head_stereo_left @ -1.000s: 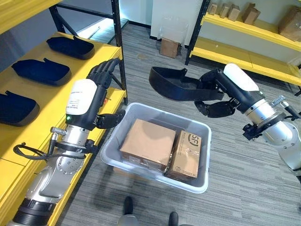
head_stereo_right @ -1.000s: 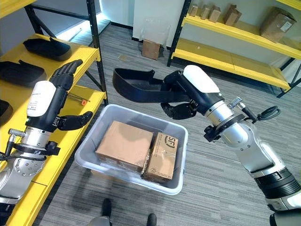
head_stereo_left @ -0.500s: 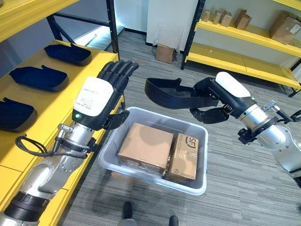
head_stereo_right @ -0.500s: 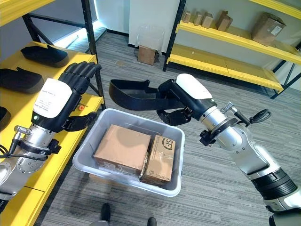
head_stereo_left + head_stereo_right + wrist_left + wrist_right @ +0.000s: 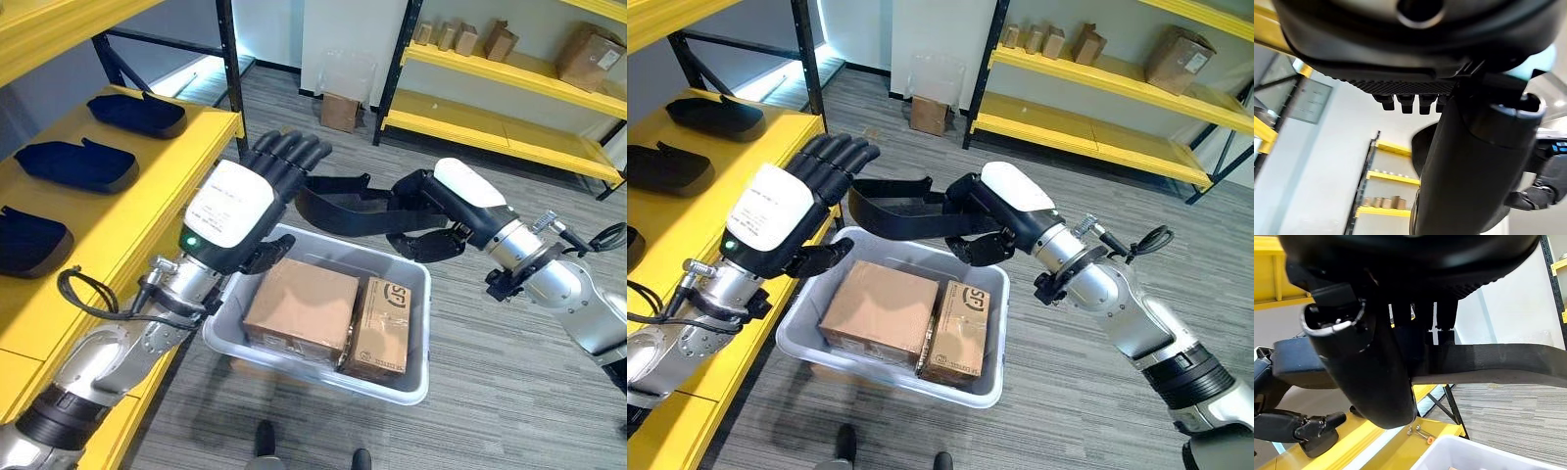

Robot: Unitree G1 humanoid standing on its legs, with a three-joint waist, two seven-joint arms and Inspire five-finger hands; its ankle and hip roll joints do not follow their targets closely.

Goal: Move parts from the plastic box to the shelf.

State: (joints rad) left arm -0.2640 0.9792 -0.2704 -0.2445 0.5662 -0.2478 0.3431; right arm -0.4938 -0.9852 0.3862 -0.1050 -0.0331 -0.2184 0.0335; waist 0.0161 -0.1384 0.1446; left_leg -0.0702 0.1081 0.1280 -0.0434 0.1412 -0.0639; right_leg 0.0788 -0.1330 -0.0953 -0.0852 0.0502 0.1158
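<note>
Left eye view has the right hand (image 5: pixel 446 211) curled round a black part (image 5: pixel 343 208), held level above the grey plastic box's (image 5: pixel 318 364) far rim, while the left hand (image 5: pixel 250 201), fingers straight and spread, stands upright between that part's free end and the yellow shelf (image 5: pixel 118 211) edge.

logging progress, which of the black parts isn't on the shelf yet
The black part held in the right hand above the plastic box. The other three black parts already lie on the yellow shelf.
</note>
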